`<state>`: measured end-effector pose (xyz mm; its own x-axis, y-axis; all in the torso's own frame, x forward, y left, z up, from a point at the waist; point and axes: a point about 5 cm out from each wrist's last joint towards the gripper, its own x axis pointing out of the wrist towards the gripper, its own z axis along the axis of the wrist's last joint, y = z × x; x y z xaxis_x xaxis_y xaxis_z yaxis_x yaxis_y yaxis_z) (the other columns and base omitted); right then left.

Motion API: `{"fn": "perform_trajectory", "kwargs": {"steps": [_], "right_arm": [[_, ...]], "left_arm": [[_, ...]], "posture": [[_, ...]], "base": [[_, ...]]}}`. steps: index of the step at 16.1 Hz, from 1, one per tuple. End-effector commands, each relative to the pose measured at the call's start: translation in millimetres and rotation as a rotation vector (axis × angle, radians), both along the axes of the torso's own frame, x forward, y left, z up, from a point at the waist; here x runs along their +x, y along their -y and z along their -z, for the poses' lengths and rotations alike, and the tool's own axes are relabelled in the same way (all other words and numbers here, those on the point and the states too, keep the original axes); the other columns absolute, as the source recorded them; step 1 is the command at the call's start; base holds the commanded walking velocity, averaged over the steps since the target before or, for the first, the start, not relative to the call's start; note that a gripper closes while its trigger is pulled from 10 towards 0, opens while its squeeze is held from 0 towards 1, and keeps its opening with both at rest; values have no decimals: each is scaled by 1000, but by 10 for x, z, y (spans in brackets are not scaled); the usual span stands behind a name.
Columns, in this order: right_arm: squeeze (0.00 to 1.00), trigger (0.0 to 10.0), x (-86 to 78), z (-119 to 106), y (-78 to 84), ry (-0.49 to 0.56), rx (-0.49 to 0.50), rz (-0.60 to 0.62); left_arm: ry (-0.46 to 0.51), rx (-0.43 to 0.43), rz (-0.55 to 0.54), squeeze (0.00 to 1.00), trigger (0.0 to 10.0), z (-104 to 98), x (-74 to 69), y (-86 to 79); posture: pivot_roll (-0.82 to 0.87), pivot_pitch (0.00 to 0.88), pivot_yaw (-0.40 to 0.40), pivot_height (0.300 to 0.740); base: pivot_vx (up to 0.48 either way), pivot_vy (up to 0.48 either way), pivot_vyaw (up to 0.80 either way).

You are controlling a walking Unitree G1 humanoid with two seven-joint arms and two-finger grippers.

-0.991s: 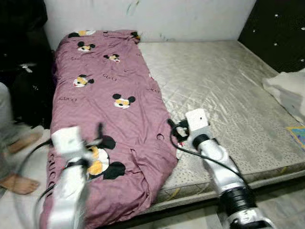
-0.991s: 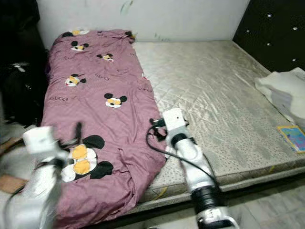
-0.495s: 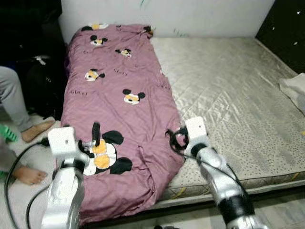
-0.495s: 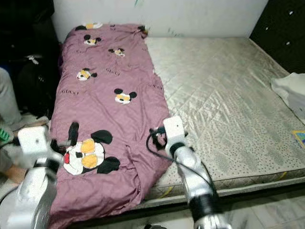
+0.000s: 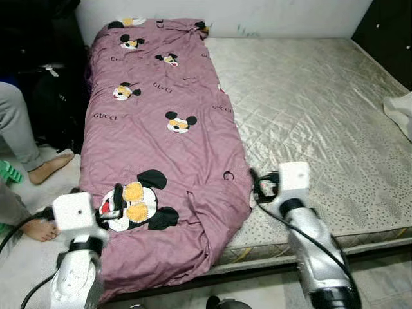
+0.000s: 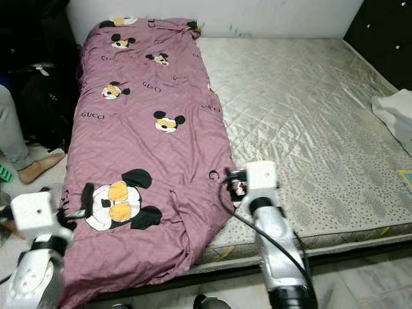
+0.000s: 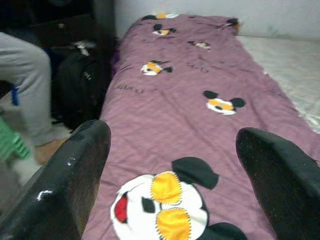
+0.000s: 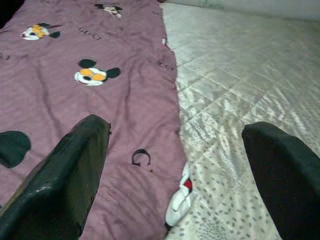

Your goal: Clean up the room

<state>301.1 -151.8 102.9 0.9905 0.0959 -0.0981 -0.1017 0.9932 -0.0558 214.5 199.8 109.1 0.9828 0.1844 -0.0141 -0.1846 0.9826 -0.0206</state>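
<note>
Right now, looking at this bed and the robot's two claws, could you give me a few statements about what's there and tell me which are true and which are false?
1. The purple blanket covers the whole mattress. False: it lies along the robot's left side only; the rest is bare.
2. The left gripper is open, holding nothing. True.
3. The right gripper is clamped on the blanket. False: it is open above the blanket's edge.
4. A person's bare foot rests on the floor beside the bed. True.
5. The blanket carries cartoon mouse prints. True.
</note>
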Motion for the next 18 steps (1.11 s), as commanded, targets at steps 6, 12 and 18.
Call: {"fn": "perform_trajectory", "kwargs": {"steps": [6, 12, 18], "right_arm": [[0, 10000, -74, 7, -1, -25, 4, -16], [0, 10000, -60, -17, -8, -29, -5, -29], [0, 10000, -17, -25, -26, -25, -18, -46]], "left_arm": [[-12, -25, 15, 0, 10000, -12, -49, 33], [-24, -61, 12, 0, 10000, -16, -5, 65], [-14, -53, -13, 0, 10000, -45, 79, 66]], "posture": [[29, 225, -73, 740], [16, 247, -80, 740], [15, 236, -85, 730]], "base": [[0, 0, 0], [0, 0, 0], [0, 0, 0]]}}
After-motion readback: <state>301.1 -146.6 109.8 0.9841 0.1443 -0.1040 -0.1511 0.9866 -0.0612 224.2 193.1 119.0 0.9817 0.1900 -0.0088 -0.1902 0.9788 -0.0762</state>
